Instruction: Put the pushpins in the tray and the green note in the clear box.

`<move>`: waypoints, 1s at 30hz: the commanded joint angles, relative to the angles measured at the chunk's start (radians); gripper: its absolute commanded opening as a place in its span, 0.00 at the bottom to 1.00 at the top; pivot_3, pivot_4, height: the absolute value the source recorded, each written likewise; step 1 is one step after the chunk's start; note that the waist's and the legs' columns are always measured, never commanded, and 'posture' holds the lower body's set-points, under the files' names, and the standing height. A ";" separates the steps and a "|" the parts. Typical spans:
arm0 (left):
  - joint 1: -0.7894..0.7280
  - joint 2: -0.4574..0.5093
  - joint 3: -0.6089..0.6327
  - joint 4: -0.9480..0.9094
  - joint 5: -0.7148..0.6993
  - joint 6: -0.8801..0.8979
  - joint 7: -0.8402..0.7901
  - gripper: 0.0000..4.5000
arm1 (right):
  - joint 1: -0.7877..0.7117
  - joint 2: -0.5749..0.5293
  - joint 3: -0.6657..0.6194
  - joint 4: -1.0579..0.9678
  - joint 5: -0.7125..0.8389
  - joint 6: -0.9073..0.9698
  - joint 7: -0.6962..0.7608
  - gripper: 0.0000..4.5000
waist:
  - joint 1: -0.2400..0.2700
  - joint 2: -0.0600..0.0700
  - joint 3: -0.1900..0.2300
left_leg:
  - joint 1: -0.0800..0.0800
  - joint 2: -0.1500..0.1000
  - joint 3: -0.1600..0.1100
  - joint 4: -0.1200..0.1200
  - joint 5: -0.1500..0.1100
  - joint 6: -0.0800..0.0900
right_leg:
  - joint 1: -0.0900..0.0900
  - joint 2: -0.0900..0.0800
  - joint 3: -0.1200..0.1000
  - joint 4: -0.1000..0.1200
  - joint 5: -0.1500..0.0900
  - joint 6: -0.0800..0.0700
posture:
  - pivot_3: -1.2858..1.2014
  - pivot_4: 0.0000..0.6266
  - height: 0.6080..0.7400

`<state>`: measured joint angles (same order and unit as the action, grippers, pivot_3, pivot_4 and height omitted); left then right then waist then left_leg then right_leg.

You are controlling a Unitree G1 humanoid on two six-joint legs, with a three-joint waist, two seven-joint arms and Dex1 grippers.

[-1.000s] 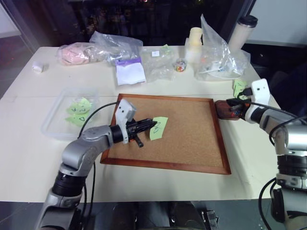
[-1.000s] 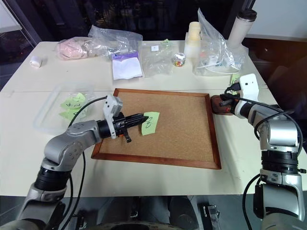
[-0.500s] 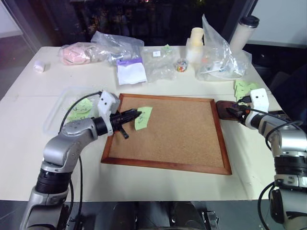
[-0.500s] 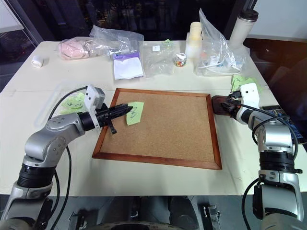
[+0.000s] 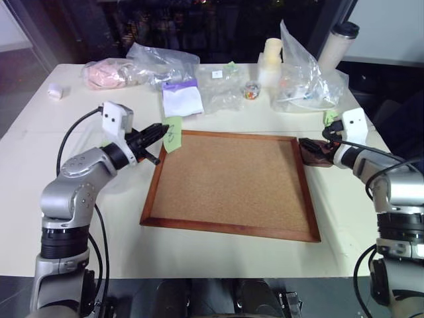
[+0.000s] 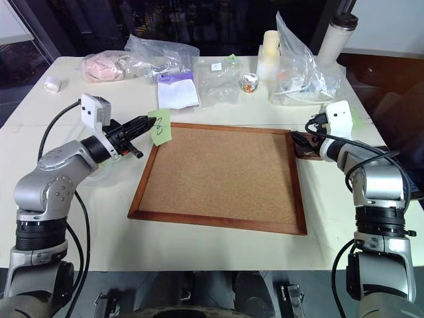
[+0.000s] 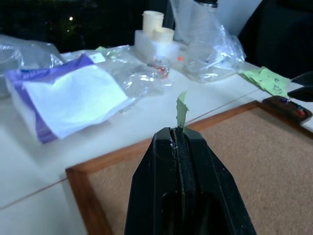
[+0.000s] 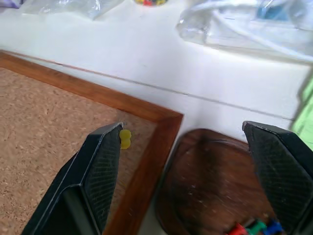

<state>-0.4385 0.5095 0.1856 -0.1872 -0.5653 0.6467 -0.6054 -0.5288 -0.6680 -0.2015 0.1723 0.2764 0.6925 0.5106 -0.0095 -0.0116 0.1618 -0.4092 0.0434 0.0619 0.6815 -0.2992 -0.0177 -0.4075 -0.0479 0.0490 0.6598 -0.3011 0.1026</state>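
The left hand [image 5: 159, 130], clamped on the green note [image 5: 172, 133], should carry it left to the clear box (right hand [image 8: 183, 161] gapes empty).

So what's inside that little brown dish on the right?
The tray holds red, green and blue pushpins at one edge; the open right claw hangs over it. Its near end lies out of the frame.

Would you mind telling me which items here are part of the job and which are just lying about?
Job:
green note, pinched in the left gripper
pushpins in the tray
yellow pushpin by the open right gripper

Lying about:
cork board
plastic bags
tumbler
tissue pack
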 commanded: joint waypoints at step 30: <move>-0.050 0.069 0.160 0.118 0.127 -0.137 0.217 0.00 | 0.039 -0.047 0.103 -0.481 0.282 0.140 0.358 0.88 | -0.001 0.000 0.000 | 0.000 0.003 0.000 0.000 0.000 0.000 | -0.001 0.001 0.000 0.001 0.000 0.000 | 0.52 0.24 1.00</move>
<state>-0.4554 0.5600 0.3015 -0.0729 -0.4627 0.5515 -0.4218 -0.4902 -0.6941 -0.0972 -0.2108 0.4908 0.8115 0.8218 -0.0107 -0.0120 0.1621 -0.4091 0.0460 0.0613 0.6817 -0.2991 -0.0179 -0.4081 -0.0472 0.0487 0.6610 -0.3011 0.1027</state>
